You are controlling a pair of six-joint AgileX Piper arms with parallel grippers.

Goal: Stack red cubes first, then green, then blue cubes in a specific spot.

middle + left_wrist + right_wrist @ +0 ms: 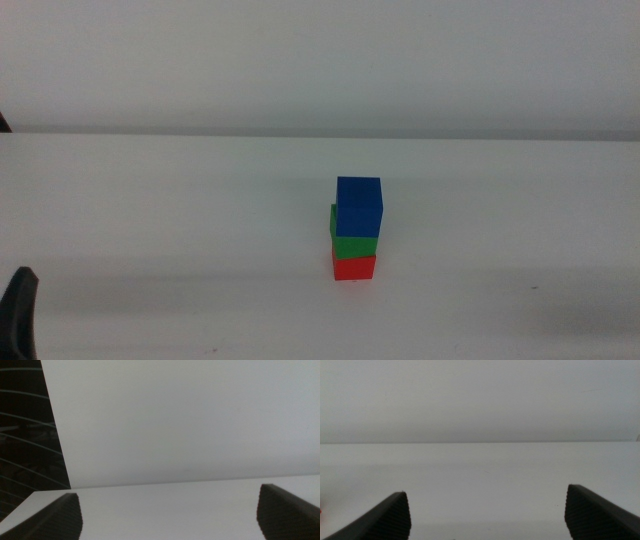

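Looking from the near edge of the table outward, I see my left gripper (20,310) as a dark sliver at the bottom-left corner of the middle view; in its wrist view the jaws stand wide apart with nothing between them. My right gripper (485,515) is out of the middle view, jaws likewise spread and empty over bare white tabletop (180,200). Farther in, right of centre, the tower stands: red cube (354,267) on the table, green cube (352,240) on it, blue cube (359,206) on top, sitting slightly off to the right of the green. I judge the stack finished. It lies forward and right of the left gripper, well apart.
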